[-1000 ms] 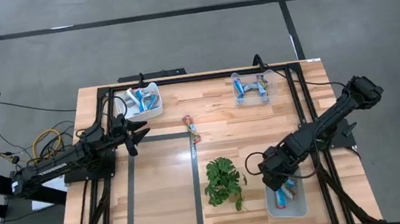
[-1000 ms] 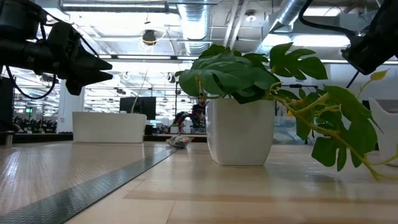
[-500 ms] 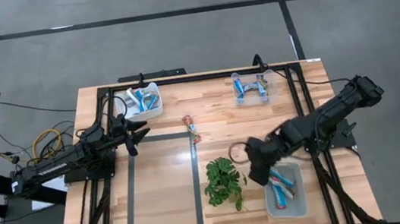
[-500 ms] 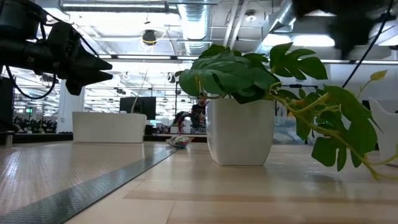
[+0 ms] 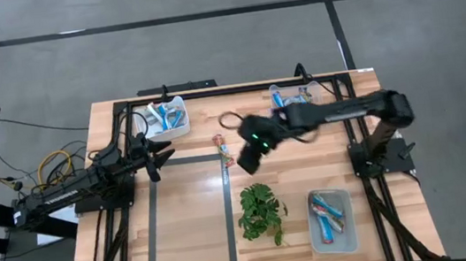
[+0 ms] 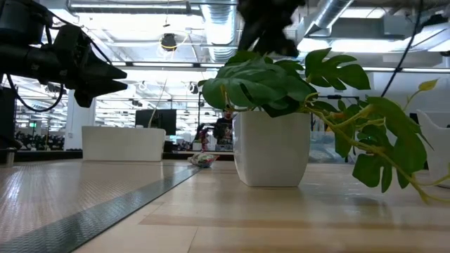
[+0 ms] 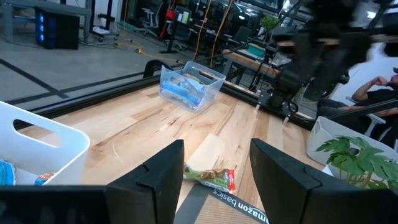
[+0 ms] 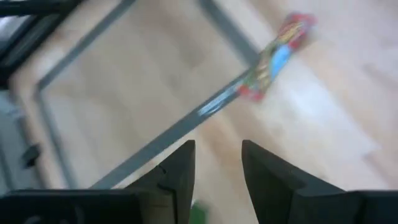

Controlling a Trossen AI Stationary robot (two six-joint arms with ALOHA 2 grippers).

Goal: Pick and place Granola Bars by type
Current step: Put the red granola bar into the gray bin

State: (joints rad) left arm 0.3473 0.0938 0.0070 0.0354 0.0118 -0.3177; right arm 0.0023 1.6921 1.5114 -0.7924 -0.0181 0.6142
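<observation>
One red-and-multicolour granola bar [image 5: 222, 150] lies flat on the wood by the far right corner of the taped rectangle; it also shows in the right wrist view [image 8: 277, 59] and the left wrist view [image 7: 211, 176]. My right gripper [image 5: 246, 163] hovers open just right of it, touching nothing, and its fingers [image 8: 180, 171] stand apart. My left gripper [image 5: 161, 162] waits open above the table's left side, fingers [image 7: 165, 171] apart. Blue-wrapped bars lie in the white bin [image 5: 166, 116], the clear far bin [image 5: 292, 101] and the near right bin [image 5: 331, 221].
A potted leafy plant [image 5: 261, 212] stands near the table's middle, close to my right gripper on its near side. A grey taped rectangle [image 5: 187, 216] marks the left half. A black frame rail [image 5: 228, 91] runs along the far edge. People sit in the room beyond the table.
My right arm has swung from above the near right bin up and toward the table's far left, passing beyond the plant, and now hangs beside the red bar. Its fingers no longer hang over the bin. The bars have stayed where they were.
</observation>
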